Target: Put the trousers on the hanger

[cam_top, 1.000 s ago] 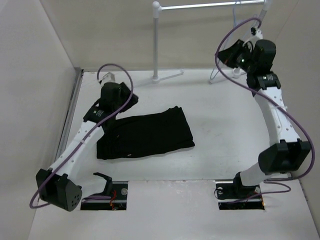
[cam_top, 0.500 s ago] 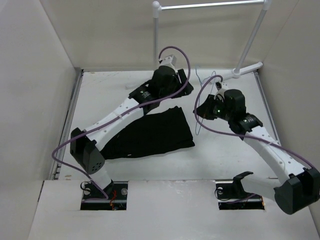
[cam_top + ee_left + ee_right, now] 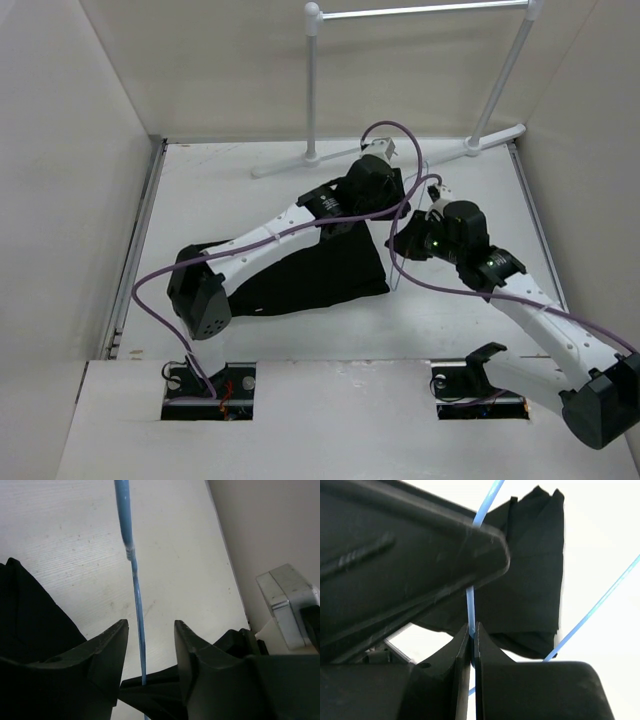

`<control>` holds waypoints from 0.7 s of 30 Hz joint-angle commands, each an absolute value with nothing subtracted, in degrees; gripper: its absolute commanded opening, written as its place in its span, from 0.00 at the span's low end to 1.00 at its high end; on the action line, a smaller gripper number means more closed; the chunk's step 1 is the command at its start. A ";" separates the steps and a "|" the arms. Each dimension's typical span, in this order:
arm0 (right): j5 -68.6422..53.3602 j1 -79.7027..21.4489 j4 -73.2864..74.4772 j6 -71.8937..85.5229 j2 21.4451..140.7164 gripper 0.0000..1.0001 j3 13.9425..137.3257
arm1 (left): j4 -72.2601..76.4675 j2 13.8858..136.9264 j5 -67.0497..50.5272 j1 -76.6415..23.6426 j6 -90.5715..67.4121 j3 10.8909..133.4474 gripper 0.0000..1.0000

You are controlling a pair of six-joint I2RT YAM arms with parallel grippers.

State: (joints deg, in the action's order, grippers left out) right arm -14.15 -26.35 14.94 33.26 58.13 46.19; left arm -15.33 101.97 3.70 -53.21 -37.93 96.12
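Hanger [image 3: 470, 605] clamped in right gripper [image 3: 472, 629], inside spread left gripper [image 3: 150, 632], trousers [image 3: 330, 280] close by

A robot lab cell: plain panels [image 3: 70, 150] enclose a white desk [image 3: 220, 190] with bolted robot arms [image 3: 270, 232] and a clothes rack [image 3: 312, 90] at 12 o'clock.

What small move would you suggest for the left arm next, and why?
Probably close the left gripper on the hanger: its wire runs between the open fingers, while the right gripper pinches it. The trousers are not yet hung.
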 commanded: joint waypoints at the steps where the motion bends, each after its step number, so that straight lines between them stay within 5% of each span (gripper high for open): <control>1: -12.92 -27.20 13.27 34.36 55.38 0.09 45.53 | -13.54 102.74 6.15 -53.48 -36.65 99.23 0.34; 9: -13.53 -27.11 13.80 36.21 51.68 0.09 43.68 | -11.78 104.68 5.45 -53.22 -38.93 96.25 0.18; 12: -13.80 -27.29 14.85 36.83 50.63 0.11 43.51 | -10.29 103.02 7.81 -53.30 -40.42 93.44 0.04; 17: -12.31 -26.33 20.90 36.65 45.72 0.45 43.59 | -0.37 96.60 15.19 -54.27 -46.21 82.64 0.00; 21: -11.52 -23.34 24.69 37.09 41.40 0.42 43.51 | 6.92 92.38 21.95 -56.29 -51.32 73.50 0.00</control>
State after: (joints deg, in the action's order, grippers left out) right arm -12.97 -25.21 21.93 36.82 43.66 43.00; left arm -2.76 98.61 14.76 -54.39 -46.28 77.08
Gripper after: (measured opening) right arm 0.437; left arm 0.032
